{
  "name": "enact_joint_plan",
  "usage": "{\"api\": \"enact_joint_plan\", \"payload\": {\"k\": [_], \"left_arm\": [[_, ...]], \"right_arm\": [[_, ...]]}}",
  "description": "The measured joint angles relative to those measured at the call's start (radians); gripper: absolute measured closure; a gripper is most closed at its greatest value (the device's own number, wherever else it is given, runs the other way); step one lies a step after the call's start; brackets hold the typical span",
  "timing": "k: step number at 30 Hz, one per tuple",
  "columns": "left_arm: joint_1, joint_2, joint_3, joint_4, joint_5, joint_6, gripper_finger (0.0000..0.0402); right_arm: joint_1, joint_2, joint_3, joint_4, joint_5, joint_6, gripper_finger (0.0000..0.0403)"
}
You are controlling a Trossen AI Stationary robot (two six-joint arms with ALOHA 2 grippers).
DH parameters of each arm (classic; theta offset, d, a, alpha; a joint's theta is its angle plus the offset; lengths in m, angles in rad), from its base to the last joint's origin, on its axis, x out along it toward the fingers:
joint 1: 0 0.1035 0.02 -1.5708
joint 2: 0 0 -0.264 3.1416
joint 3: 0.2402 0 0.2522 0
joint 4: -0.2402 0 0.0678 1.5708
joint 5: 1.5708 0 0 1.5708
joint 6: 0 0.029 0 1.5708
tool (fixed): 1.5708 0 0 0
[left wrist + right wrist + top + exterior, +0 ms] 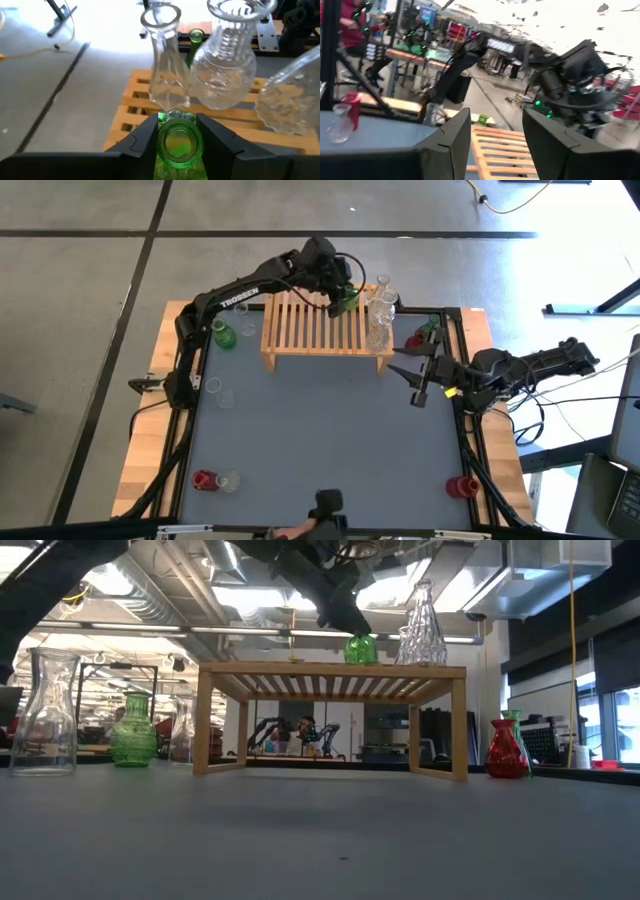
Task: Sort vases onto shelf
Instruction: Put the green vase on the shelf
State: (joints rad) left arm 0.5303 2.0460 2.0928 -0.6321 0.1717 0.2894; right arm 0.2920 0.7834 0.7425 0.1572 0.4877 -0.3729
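Along the table's (300, 440) left edge, near the front, a red vase (203, 479) and a clear vase (229, 481) stand side by side, close to the black frame. Farther back on that side a small clear glass (214, 387) sits alone, and behind it a green vase (224, 335) and another clear one (243, 311) crowd the back left corner, just beside the shelf's (322, 330) left end.

The shelf stands against the back edge, its slats mostly bare. The left arm reaches over it from the left, and the left gripper (175, 134) pinches a small green vase (176, 146) by the neck, fingers (142, 137) pressed to either side; from table level that vase (361, 648) sits on the slats near the shelf's right end. Just past it a cluster of clear vases (380, 305) fills the shelf's right end, one of them tall and ribbed (422, 625).

The whole middle of the table in front of the shelf lies open.

Right of the shelf, a red vase (416, 340) and a green bottle (431, 330) stand near the back right corner. The right gripper (420, 372) hangs just in front of them, off the shelf's right front leg, fingers spread and holding nothing. Another red vase (461, 487) stands by the front right edge.
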Motion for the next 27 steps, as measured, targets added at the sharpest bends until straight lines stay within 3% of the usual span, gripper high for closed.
{"api": "enact_joint_plan", "payload": {"k": [9,27], "left_arm": [[0.015,0.019,0.003,0.082,0.072,0.038,0.0287],[0.047,0.091,0.001,0.113,0.054,0.063,0.0287]], "right_arm": [[0.002,0.063,0.000,-0.001,-0.048,0.063,0.0233],[0.002,0.151,0.000,-0.034,-0.107,0.090,0.0233]]}}
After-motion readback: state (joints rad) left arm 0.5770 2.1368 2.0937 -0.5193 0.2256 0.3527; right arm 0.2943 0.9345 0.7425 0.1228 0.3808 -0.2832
